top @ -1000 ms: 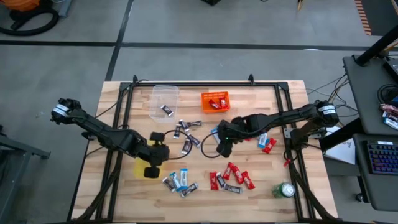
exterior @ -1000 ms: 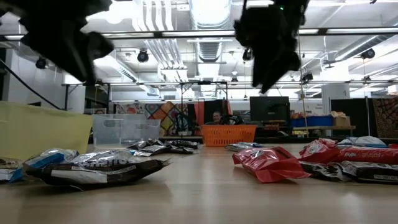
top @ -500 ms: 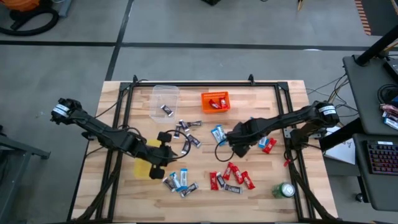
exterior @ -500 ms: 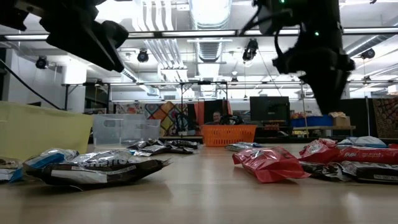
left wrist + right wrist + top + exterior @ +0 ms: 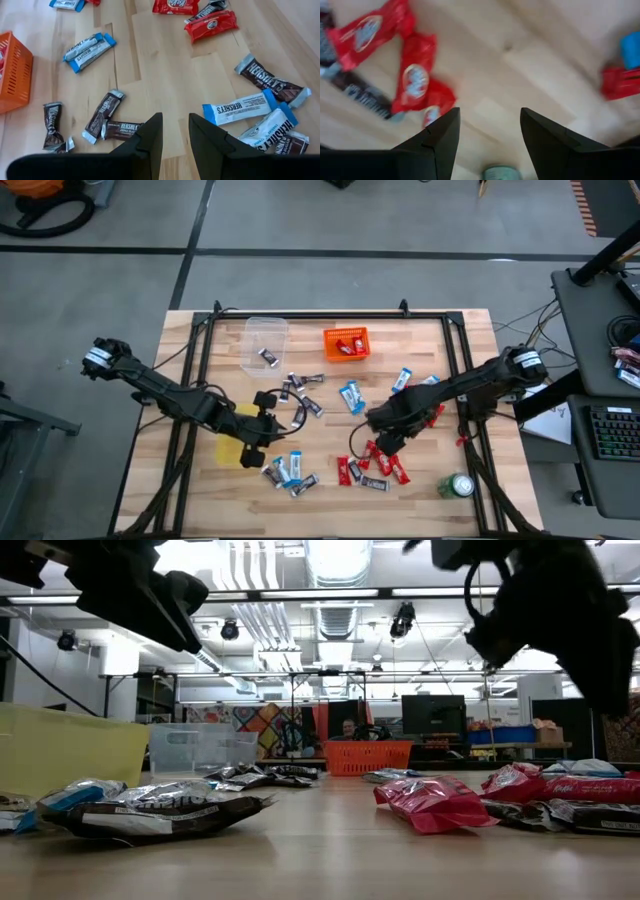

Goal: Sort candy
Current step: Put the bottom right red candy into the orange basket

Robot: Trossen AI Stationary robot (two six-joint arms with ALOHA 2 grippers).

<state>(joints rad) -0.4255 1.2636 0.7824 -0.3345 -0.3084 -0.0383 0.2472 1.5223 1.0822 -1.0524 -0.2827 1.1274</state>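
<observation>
overhead, table-level and two wrist cameras, all sharing the table (image 5: 440, 330)

Grey floor (image 5: 330, 270) rings the table; bright ceiling lights (image 5: 335, 560) overhead, monitor (image 5: 433, 715) glowing at the back.

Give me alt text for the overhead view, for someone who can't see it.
Two dark robot arms reach over a wooden table scattered with wrapped candy; the right claw, open, hovers above red bars. An orange bin and a clear bin sit at the far side.
</observation>
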